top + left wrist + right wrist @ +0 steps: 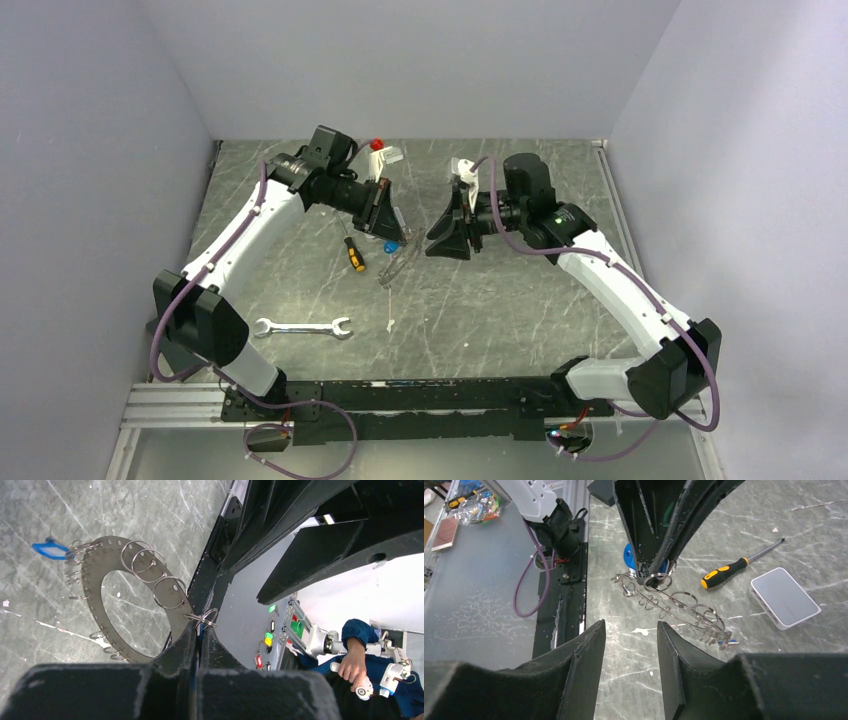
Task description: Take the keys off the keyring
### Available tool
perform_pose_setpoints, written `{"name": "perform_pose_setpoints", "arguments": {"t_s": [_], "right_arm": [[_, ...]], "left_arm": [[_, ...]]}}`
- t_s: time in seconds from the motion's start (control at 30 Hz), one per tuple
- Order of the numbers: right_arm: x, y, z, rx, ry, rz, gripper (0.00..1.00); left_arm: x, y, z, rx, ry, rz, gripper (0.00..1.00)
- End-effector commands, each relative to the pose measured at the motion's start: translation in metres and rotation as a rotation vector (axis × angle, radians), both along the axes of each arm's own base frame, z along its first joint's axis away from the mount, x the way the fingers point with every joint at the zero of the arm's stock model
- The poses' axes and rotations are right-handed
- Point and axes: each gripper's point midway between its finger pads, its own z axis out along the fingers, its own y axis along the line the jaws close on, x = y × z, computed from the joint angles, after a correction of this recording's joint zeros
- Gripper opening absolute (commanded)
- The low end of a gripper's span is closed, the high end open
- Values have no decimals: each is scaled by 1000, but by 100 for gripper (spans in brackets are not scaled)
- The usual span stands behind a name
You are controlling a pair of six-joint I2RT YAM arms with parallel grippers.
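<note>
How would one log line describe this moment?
left end effector: shut on keyring; right end effector: open, facing keyring; blue key: at keyring's rim

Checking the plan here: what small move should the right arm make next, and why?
Probably ease the right gripper forward and line its fingers up on the keyring's rim. The left gripper is shut on the rim of the keyring, holding it, while the right fingers stand apart, empty and short of the ring.

The left arm [235, 240] and right arm [620, 285] wear white shells with black joints, and a purple cable [517, 600] runs along each. The right pincer [630, 627] has matte black wedge fingers [579, 670], and a green light [556, 216] glows just behind it.
</note>
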Motion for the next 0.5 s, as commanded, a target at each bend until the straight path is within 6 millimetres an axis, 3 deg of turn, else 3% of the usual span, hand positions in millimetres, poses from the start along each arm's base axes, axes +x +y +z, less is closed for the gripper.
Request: {"name": "perform_pose_setpoints", "arguments": {"t_s": [0.0, 0.1, 0.37, 0.47], "right_arm": [[7, 5, 16, 7, -141, 11, 45], [9, 4, 16, -5, -191, 25, 45], [9, 15, 26, 24, -162, -13, 36], [13, 22, 23, 16, -144, -52, 45]], "left_arm": [[-16, -1, 25, -107, -65, -85, 0], [-16, 1, 24, -97, -102, -92, 0], [12, 4, 9, 34, -50, 108, 0], [18, 5, 6, 63, -37, 154, 0]]}}
